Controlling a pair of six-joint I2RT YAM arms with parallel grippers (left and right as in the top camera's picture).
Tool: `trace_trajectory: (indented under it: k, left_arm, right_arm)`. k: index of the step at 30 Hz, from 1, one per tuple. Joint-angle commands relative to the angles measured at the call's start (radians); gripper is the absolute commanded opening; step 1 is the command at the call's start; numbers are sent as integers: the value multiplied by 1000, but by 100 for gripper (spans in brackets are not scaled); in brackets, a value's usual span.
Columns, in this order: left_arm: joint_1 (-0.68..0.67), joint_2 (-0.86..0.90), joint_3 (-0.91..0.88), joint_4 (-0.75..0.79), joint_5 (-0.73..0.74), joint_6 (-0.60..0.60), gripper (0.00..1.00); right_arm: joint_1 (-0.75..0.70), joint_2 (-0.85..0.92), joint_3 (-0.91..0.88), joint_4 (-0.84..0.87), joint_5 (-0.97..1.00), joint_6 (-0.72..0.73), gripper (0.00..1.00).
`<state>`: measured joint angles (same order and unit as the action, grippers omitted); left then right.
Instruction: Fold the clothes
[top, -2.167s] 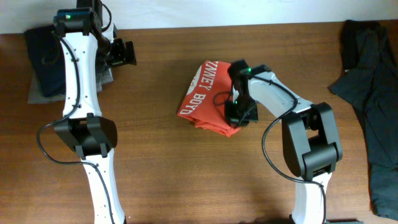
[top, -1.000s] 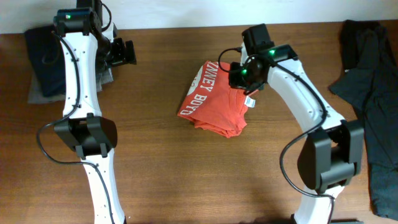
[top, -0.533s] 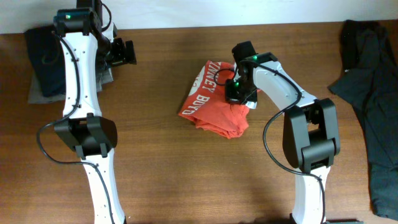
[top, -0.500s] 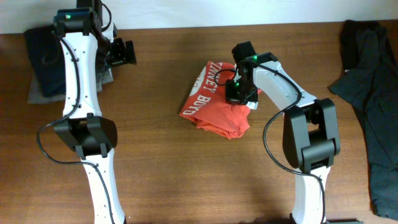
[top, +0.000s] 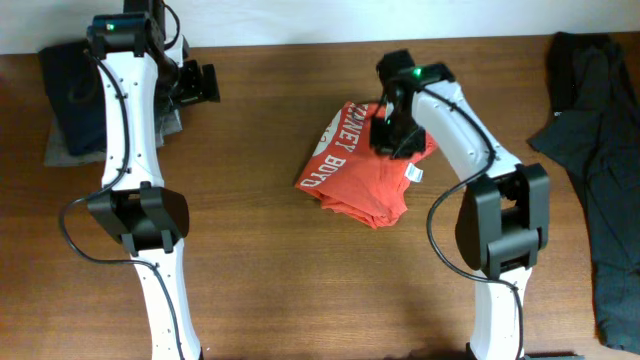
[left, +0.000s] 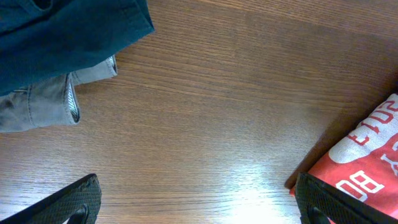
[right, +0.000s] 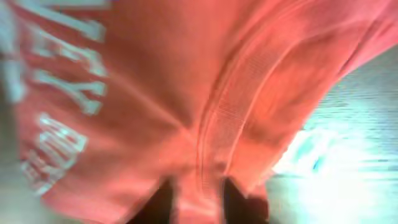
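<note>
**Right arm above the T-shirt at its upper edge, left arm parked**

The T-shirt (top: 355, 175) lies bundled at the middle of the table (top: 260, 270), its white lettering running along the left side. Your right gripper (top: 388, 135) sits over the bundle's upper right part. In the right wrist view, blurred as it is, the jaws stand close together with red cloth and a ribbed seam below them. The bundle is probably not finished. A white label (top: 413, 175) shows at the right edge, which suggests the layers are not squared up.

The right arm reaches up from the bottom of the frame and bends left at the elbow, wrist pointed down onto the cloth.

Your left gripper (top: 200, 85) hangs at the upper left, well apart from the shirt, jaws wide and holding nothing. It hovers over bare wood beside a blue garment (left: 62, 31) and a grey garment (left: 37, 106), out of the right arm's way. More dark clothes (top: 600, 170) lie at the right edge.
</note>
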<state>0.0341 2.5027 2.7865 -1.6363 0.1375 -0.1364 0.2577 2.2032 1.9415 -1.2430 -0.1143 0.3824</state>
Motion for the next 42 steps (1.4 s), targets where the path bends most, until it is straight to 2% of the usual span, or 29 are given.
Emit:
trace_trajectory:
  k: [1, 4, 7, 10, 18, 20, 26, 38, 42]
  left_arm:
    - [-12, 22, 11, 2, -4, -4, 99]
    - [-21, 22, 11, 4, -4, 26, 99]
    - [-35, 22, 11, 8, -4, 32, 99]
    - [-53, 22, 11, 13, -4, 32, 99]
    - [-72, 22, 11, 14, -4, 32, 99]
    - [-72, 22, 11, 11, -4, 32, 99]
    - [-72, 22, 11, 11, -4, 32, 99]
    - [-72, 22, 11, 8, -4, 32, 99]
    - [-73, 22, 11, 8, -2, 50, 99]
  right_arm:
    - [-5, -37, 121, -47, 21, 3, 56]
    - [-1, -37, 145, -23, -18, 3, 53]
    - [4, -36, 136, 45, -76, 3, 32]
    - [12, -29, 123, 136, -98, 3, 20]
    - [16, 84, 123, 179, -100, 15, 6]
    - [17, 115, 123, 177, -103, 16, 6]
    - [18, 188, 123, 178, -110, 15, 12]
    - [-3, 181, 155, 244, -31, 15, 35]
    - [-35, 146, 276, 114, -31, 14, 69]
